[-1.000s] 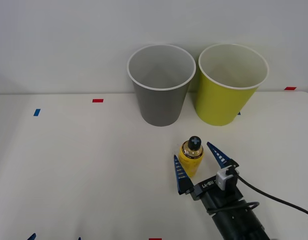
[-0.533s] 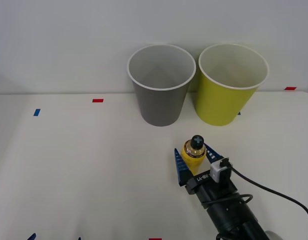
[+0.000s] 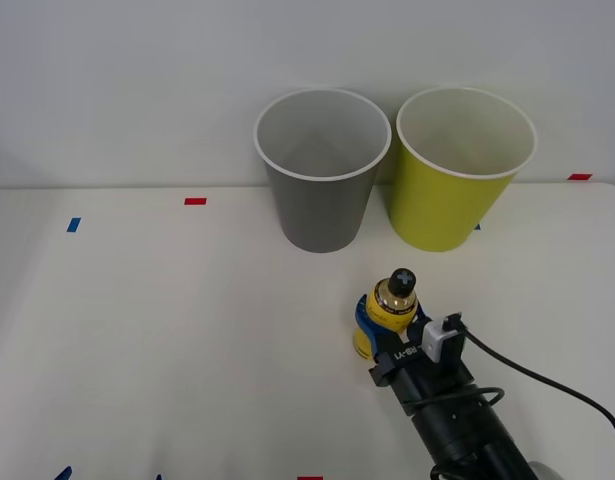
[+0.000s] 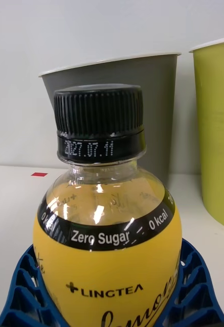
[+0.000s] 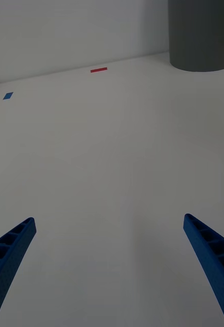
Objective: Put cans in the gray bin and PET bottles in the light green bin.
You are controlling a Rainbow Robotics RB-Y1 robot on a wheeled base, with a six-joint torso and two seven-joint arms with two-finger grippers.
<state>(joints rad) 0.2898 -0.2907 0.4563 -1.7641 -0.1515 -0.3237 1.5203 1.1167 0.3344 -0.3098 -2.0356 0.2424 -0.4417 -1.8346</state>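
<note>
**Bottle grabbed, lime bin next**

Bottle [image 3: 392, 310] in the front view stood upright on the table [image 3: 167, 330], just in front of the gray bin [image 3: 322, 170] and a bit to its right. The light green bin [image 3: 462, 170] sat right beside the gray one, on its right. The right gripper [image 3: 387, 335] was clamped on the bottle's yellow body, high up near the shoulder. My take: lift straight up until it's well above the white rims, carry it past the gray bin, and only let go over the lime one.

Right wrist view was good for reading. Blue fingers [image 4: 22, 286] hugged both sides of the label, which said "Zero Sugar", "0 kcal" and "LINGTEA". The ring under the black cap read something like "2027.07.11".

In the left wrist view, the left gripper [image 5: 109, 265] hung spread wide over bare table, holding nothing, the gray bin's base farther off.
</note>
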